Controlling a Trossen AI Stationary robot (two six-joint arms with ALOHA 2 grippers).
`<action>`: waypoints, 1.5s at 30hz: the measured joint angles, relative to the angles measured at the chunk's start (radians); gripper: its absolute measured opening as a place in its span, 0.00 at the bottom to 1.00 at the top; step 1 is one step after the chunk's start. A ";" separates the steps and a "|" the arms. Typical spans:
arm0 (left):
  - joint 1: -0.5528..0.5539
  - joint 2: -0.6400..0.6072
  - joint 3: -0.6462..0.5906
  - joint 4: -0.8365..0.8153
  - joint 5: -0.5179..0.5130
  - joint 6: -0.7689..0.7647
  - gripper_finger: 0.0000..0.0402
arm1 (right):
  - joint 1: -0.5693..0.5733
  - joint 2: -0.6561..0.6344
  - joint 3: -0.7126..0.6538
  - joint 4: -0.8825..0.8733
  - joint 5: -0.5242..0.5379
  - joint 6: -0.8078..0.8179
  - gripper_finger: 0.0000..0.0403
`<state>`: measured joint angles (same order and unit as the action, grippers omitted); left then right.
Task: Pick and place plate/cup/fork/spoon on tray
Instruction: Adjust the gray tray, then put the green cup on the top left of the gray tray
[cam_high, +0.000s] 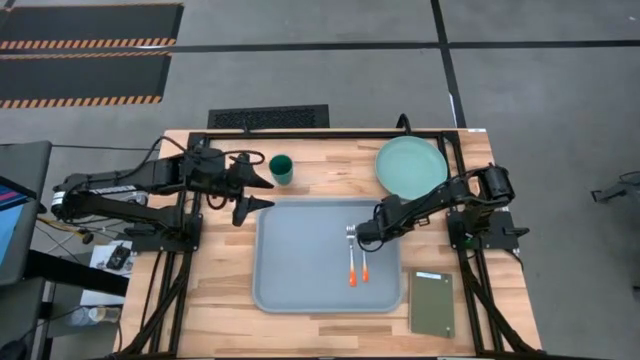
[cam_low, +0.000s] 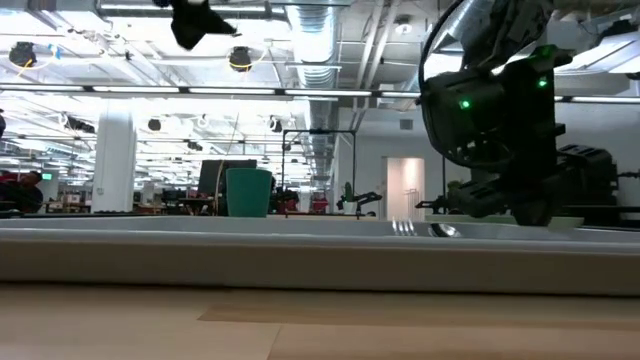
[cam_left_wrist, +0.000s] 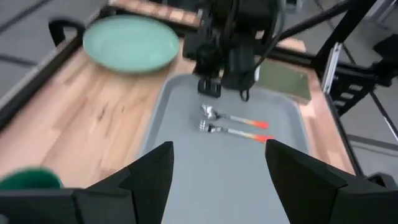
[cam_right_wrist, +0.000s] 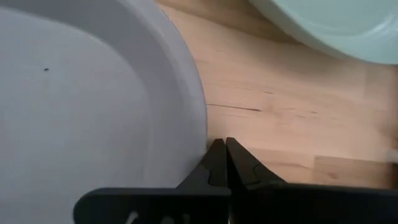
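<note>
Wooden table (cam_high: 220, 290): carrying everything, both arms mounted at its flanks. Tray (cam_high: 300, 270): lying flat at the table's middle, long side running left to right, serving as the collecting place, so the utensils are already sitting inside it while the dishes are waiting outside. Plate (cam_high: 411, 165): resting on the bare wood at the far right, just beyond the tray's far right corner, apparently not yet carried over. Olive-green slab (cam_high: 432, 302): lying just beside the tray's right rim, seemingly taking no part. Cup (cam_high: 281, 168): standing upright on the wood beyond the tray's far left corner, mouth up, also awaiting transfer by my reading. Fork (cam_high: 351, 257) and spoon (cam_high: 364, 258): lying side by side, close but whether touching I cannot tell, in the tray's right half, long axes running front to back, metal heads pointing to the far edge, orange handles pointing to the near edge. Right gripper (cam_high: 360, 239): hanging low at the outer edge of the tray's right rim, fingers pressed together and holding nothing, which suggests a coming push on the tray. Left gripper (cam_high: 258, 192): hovering near the cup, fingers spread wide and empty, probably lining up for it.
</note>
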<state>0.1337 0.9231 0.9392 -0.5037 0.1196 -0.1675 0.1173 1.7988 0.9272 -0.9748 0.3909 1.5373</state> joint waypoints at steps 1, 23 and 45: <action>0.000 0.000 -0.014 0.003 0.000 -0.007 0.60 | 0.001 0.000 0.000 0.018 0.000 -0.002 0.00; 0.000 0.000 -0.147 0.099 -0.033 -0.094 0.60 | 0.101 0.000 0.152 0.085 0.004 -0.045 0.01; -0.199 -0.159 -0.146 -0.446 -0.232 -0.683 0.44 | -0.052 -0.018 0.502 0.226 0.185 -0.731 0.03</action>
<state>-0.0657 0.7643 0.7929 -0.9501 -0.1120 -0.8508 0.0648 1.7813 1.4292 -0.7486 0.5760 0.8067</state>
